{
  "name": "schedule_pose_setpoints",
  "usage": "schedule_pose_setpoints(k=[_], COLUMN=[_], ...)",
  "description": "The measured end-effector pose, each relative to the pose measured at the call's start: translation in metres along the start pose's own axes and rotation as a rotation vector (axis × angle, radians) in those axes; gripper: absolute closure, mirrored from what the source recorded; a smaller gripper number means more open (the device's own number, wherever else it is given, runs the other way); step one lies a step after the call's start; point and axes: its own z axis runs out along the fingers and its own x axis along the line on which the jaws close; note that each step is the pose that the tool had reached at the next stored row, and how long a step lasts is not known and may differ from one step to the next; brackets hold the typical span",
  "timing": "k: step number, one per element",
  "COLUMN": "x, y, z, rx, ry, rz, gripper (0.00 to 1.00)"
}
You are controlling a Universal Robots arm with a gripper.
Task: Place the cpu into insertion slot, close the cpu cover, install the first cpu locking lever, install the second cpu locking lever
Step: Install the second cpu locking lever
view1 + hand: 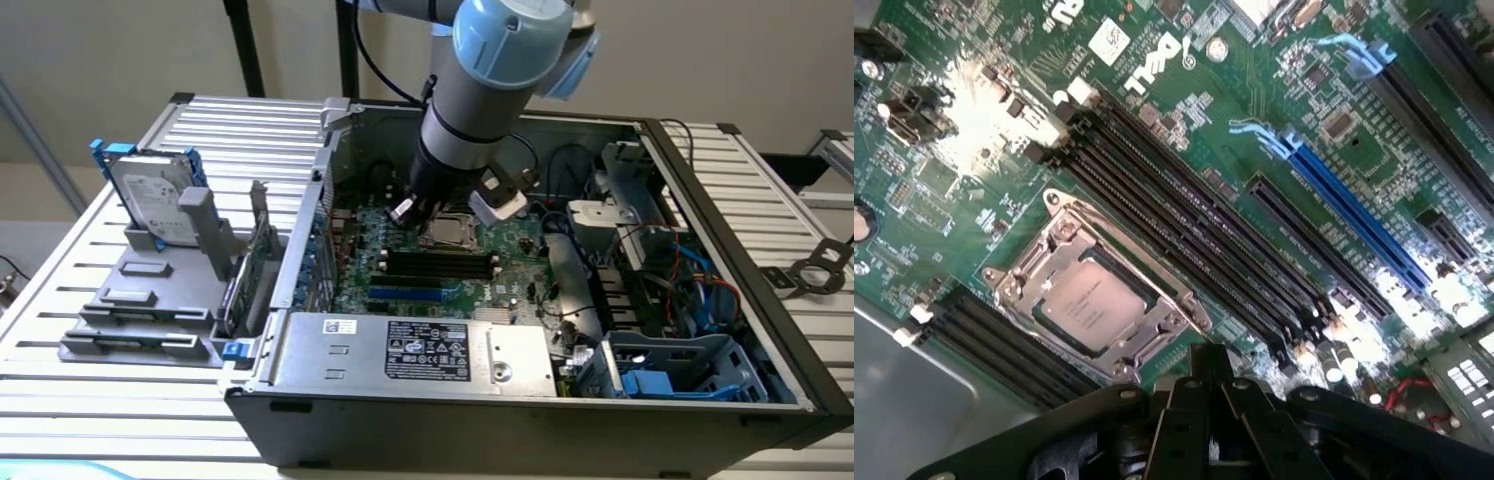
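Inside an open desktop computer case (747,330), the robot's gripper (1209,372) is hovering over the motherboard (1254,150) with its jaws drawn fully together and nothing held between them. The cpu (1091,300) is sitting flat in the insertion slot just beyond the fingertips, its silvery top showing through the open middle of the cpu cover (1169,300), which is lying down around it as a thin metal frame. From the claw, the chip is lying close ahead and a little to one side, not directly beneath the tips. In the exterior view the claw (427,215) is poised just above the socket (447,233), with the black memory slots (441,265) running alongside it. Whether either locking lever is latched cannot be made out.
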Motion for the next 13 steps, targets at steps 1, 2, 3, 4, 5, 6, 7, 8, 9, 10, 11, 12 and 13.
schedule_pose_setpoints(k=[1, 2, 3, 4, 5, 6, 7, 8, 9, 10, 11, 12, 13], x=[0.0, 0.0, 0.0, 0.001, 0.002, 0.004, 0.006, 0.008, 0.009, 0.008, 0.007, 0.007, 0.006], y=[-0.0009, -0.0014, -0.0016, -0.0013, 0.0, 0.002, 0.0041, 0.006, 0.0071, 0.0077, 0.0085, 0.0091, 0.0095], z=[-0.0035, -0.0069, -0.0097, -0.0116, -0.0124, -0.0129, -0.0134, -0.014, -0.0145, -0.0147, -0.015, -0.0152, -0.0153], rx=[0.0009, 0.0024, 0.0043, 0.006, 0.0075, 0.0086, 0.0095, 0.0101, 0.0103, 0.0104, 0.0105, 0.0105, 0.0106], ry=[-0.0013, -0.0029, -0.0047, -0.007, -0.0085, -0.0092, -0.0102, -0.0111, -0.0121, -0.0122, -0.0122, -0.0125, -0.0124], rz=[0.0, 0.0, 0.001, 0.001, 0.002, 0.002, 0.001, 0.001, 0.001, 0.0, 0.0, 0.0, -0.001], gripper=[0.89, 0.89, 0.89, 0.89, 0.89, 0.89, 0.89, 0.89, 0.89, 0.89, 0.89, 0.89, 0.89])
